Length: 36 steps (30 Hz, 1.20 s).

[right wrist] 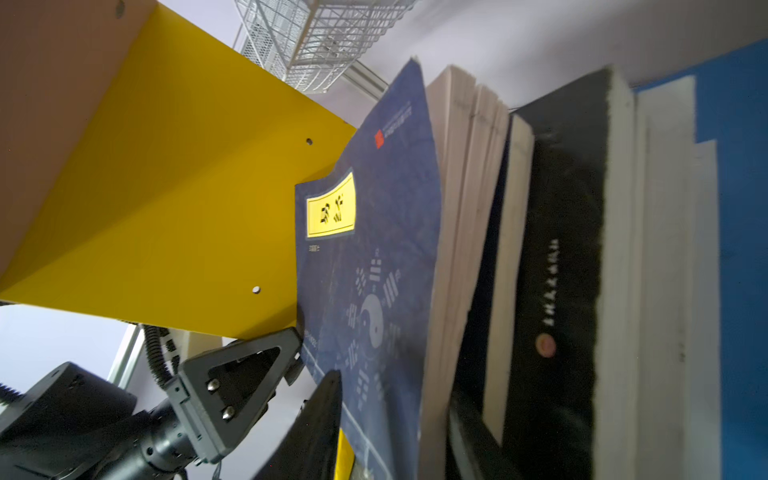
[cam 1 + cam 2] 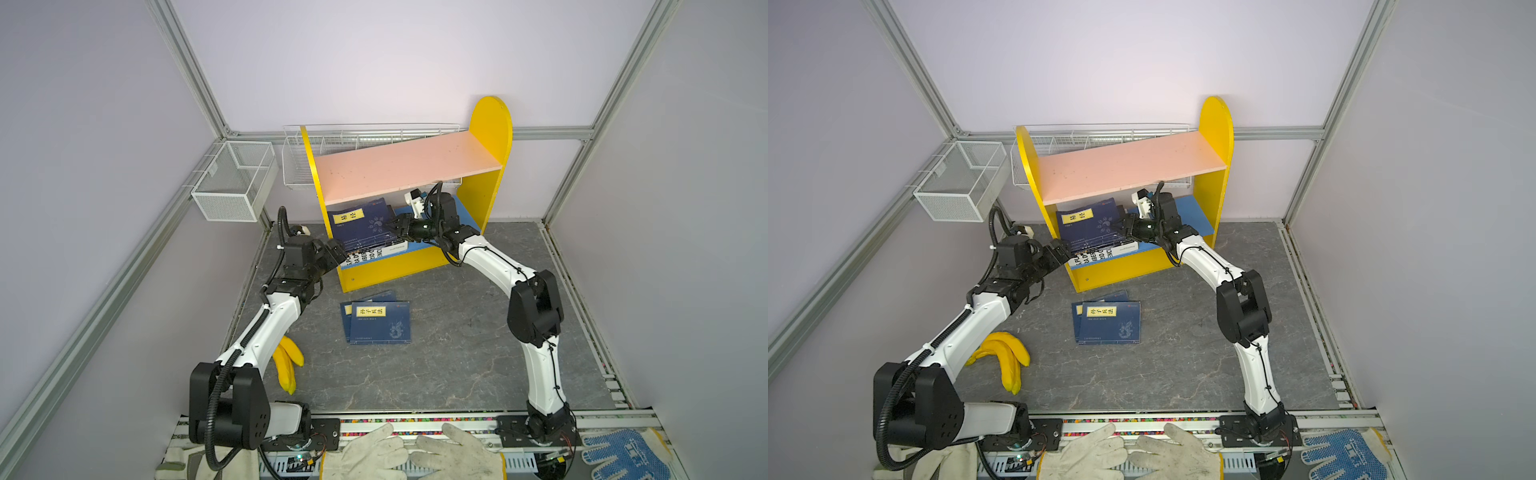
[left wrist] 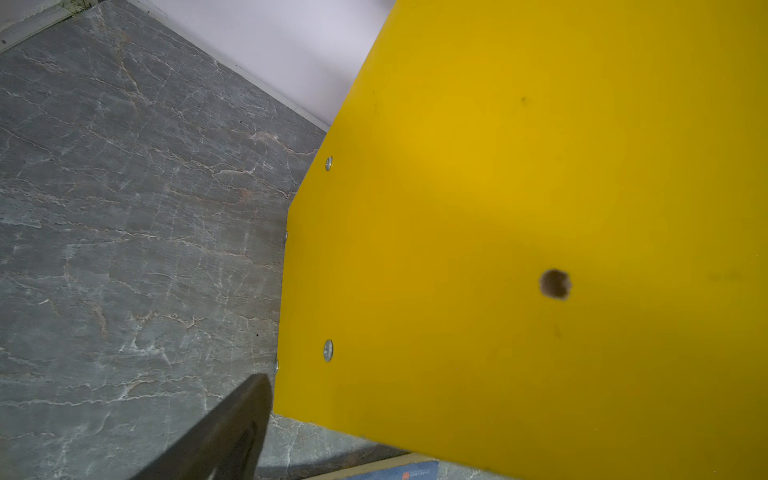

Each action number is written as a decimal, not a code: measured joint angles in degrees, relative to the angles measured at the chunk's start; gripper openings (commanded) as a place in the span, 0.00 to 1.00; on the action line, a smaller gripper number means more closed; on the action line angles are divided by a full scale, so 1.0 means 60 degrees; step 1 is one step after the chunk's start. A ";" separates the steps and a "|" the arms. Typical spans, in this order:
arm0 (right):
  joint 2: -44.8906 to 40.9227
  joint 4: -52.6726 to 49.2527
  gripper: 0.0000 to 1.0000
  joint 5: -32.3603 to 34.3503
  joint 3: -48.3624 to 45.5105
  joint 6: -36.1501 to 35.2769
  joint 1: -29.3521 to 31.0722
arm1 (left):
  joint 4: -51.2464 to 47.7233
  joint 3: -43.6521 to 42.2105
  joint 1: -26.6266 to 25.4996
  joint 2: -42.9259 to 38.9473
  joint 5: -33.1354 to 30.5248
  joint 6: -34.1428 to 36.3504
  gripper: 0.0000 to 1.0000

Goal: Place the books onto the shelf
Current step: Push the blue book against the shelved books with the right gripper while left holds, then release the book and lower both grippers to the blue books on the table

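The shelf (image 2: 411,164) stands at the back, with yellow sides, a pink upper board and a blue lower board (image 2: 466,212). Several books lie stacked flat beside its left side panel in the lower compartment, a navy one (image 2: 359,224) on top and a thick white one (image 2: 368,257) lowest. My right gripper (image 2: 392,227) reaches in there, its jaws apart astride that navy book's (image 1: 374,257) edge. My left gripper (image 2: 337,252) is open at the left panel's front edge, and only one finger (image 3: 232,432) shows beside the yellow panel (image 3: 519,228). Two navy books (image 2: 380,322) lie stacked on the floor.
Yellow bananas (image 2: 286,361) lie by the left arm. A white mesh basket (image 2: 235,180) hangs on the left wall and a wire basket (image 2: 332,141) sits behind the shelf. White gloves (image 2: 415,453) and a blue-dotted glove (image 2: 623,453) lie along the front rail.
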 measured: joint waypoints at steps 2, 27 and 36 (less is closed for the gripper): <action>0.0000 -0.0470 0.41 0.0404 0.0251 -0.0357 -0.0022 | -0.0004 -0.0004 0.0000 0.0000 0.0000 -0.0007 0.92; -0.2040 -0.2277 0.55 0.2229 -0.0747 -0.2579 -0.0098 | -0.0663 0.0015 0.0004 -0.2652 0.1676 0.1381 0.94; -0.6328 -0.0572 0.66 0.2725 -0.6007 -0.2699 -0.0091 | -0.1581 -0.2641 -0.0007 -0.4346 0.2834 0.1297 0.92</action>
